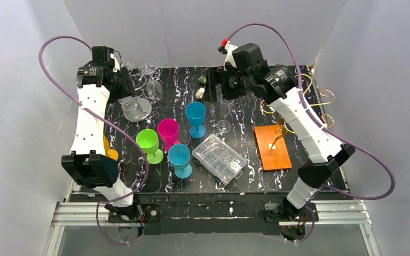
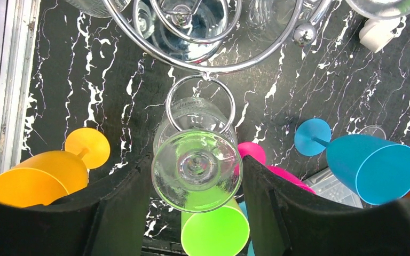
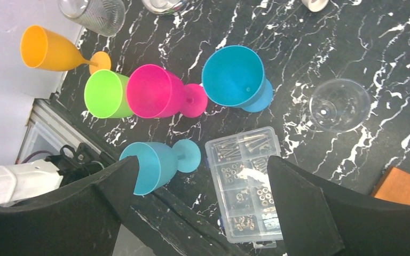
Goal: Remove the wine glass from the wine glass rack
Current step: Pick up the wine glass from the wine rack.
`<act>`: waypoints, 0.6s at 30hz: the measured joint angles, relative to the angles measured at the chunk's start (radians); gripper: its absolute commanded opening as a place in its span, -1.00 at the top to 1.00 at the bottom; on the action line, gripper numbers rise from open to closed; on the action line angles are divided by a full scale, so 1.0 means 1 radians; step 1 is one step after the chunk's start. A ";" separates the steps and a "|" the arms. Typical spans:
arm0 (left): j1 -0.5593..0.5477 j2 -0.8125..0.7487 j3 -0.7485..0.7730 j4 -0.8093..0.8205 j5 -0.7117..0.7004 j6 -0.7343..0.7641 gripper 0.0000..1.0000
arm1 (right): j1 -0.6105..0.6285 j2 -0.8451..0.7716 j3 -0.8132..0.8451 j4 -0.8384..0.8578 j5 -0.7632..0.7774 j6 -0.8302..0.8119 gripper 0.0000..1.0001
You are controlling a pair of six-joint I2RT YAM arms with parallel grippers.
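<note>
A clear wine glass hangs foot-up towards the left wrist camera, just in front of a small ring of a chrome ring stand at the back left. My left gripper is shut on the rim of its foot, one finger on each side. The golden curled-wire wine glass rack stands at the right on its orange wooden base, behind my right arm. My right gripper hangs open over the table's back centre with nothing between its fingers. Another clear glass stands upright on the table.
Coloured goblets crowd the middle: green, pink, two blue, and an orange one at the left edge. A clear plastic box of screws lies near the front. More clear glasses hang on the chrome stand.
</note>
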 measured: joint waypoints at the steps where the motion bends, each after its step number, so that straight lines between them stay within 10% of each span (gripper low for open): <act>1: 0.000 -0.003 -0.002 -0.003 0.003 -0.001 0.83 | 0.004 0.000 -0.002 0.006 -0.004 0.001 -1.00; 18: -0.013 -0.090 -0.017 -0.043 0.064 -0.032 0.98 | 0.084 0.011 -0.064 0.194 -0.086 0.113 -1.00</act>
